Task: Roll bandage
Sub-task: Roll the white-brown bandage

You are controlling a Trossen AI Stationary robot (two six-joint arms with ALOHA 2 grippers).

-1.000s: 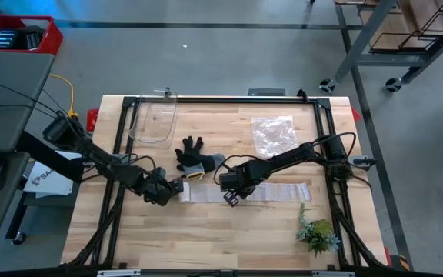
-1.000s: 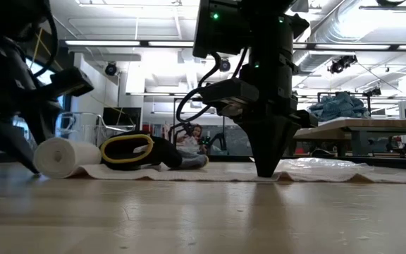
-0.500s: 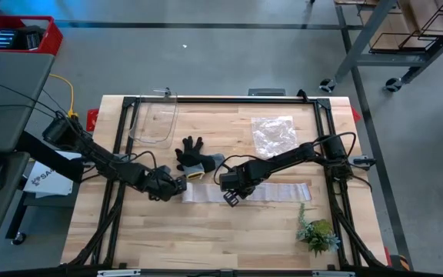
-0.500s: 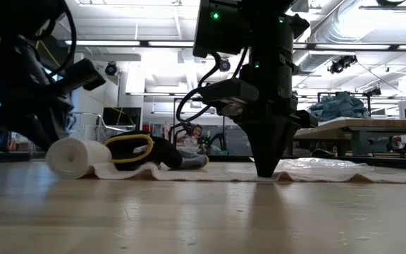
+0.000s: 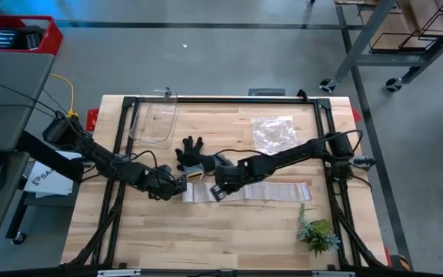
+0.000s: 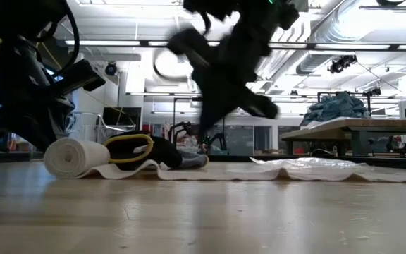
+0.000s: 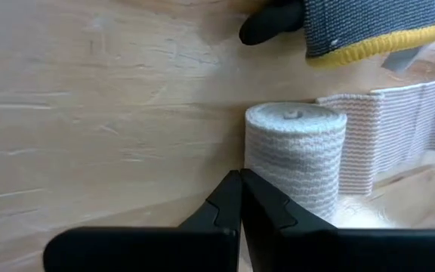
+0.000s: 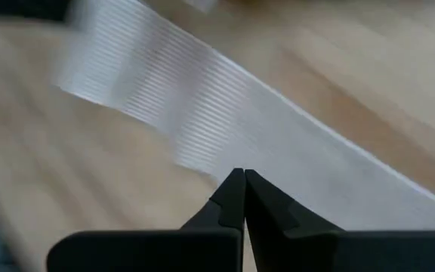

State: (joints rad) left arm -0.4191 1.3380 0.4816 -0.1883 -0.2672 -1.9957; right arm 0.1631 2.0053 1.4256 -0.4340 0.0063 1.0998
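Near the desk's middle, the bandage (image 5: pixel 241 191) is half rolled; both the left gripper (image 5: pixel 177 185) and right gripper (image 5: pixel 216 192) are closed and empty, so push the roll evenly

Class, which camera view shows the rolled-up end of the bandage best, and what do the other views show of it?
The left wrist view: the roll stands near the middle of the picture, its weave and end face plain. The low view shows it side-on with the loose strip trailing. The high view shows a small white patch. The right wrist view shows only flat strip.
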